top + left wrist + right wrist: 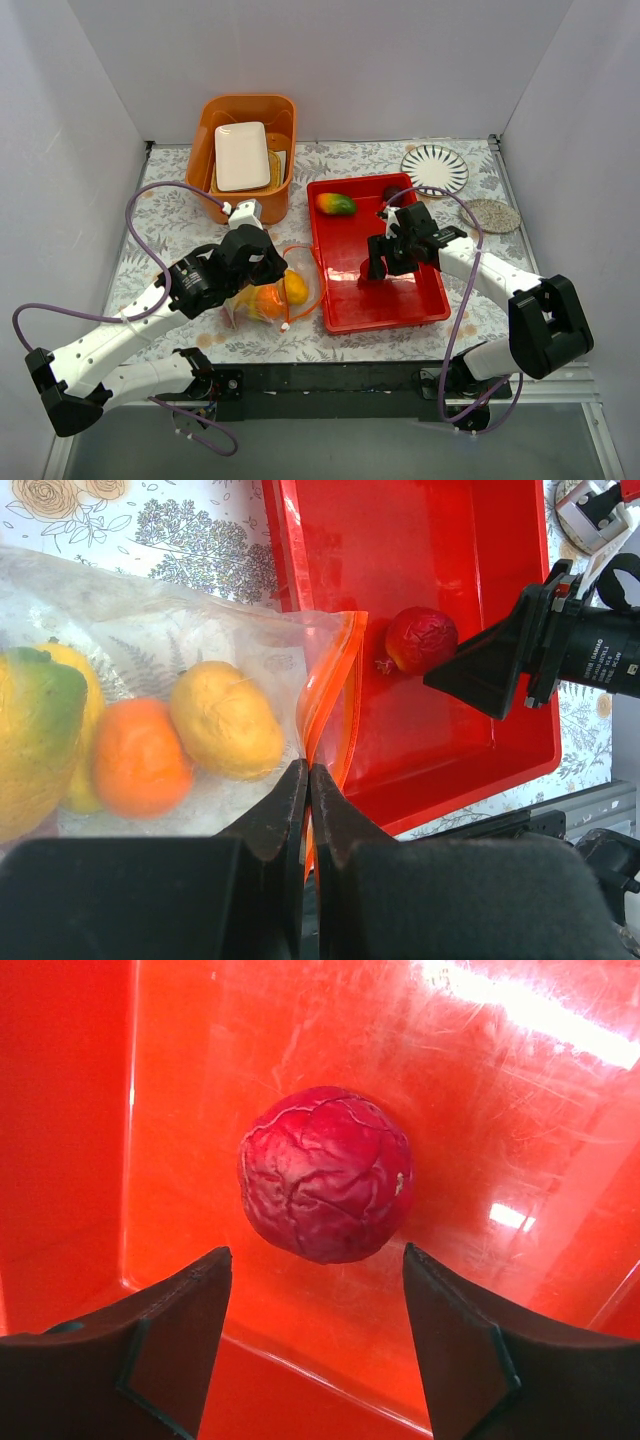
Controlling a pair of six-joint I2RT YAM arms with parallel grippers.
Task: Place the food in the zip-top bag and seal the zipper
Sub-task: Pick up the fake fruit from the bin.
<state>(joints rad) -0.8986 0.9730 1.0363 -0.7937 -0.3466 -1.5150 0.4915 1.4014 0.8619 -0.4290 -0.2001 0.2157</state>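
The clear zip-top bag [262, 300] lies left of the red tray [420, 300] and holds a mango [35, 735], an orange [138, 758] and a yellow piece [225, 720]. My left gripper [308, 776] is shut on the bag's mouth at the orange-red zipper [335, 695]; it also shows in the top view [282, 272]. My right gripper [315, 1260] is open, low in the tray, its fingers just short of a wrinkled dark red ball [325, 1172] and not touching it. The ball also shows in the left wrist view [420, 638]. Another mango [335, 204] and a dark piece [392, 192] lie at the tray's far end.
An orange bin [212, 130] holding a white dish [242, 155] stands at the back. A striped plate [434, 168] and a speckled coaster [490, 215] lie at the back right. Purple cables [150, 195] loop over both arms. White walls close in three sides.
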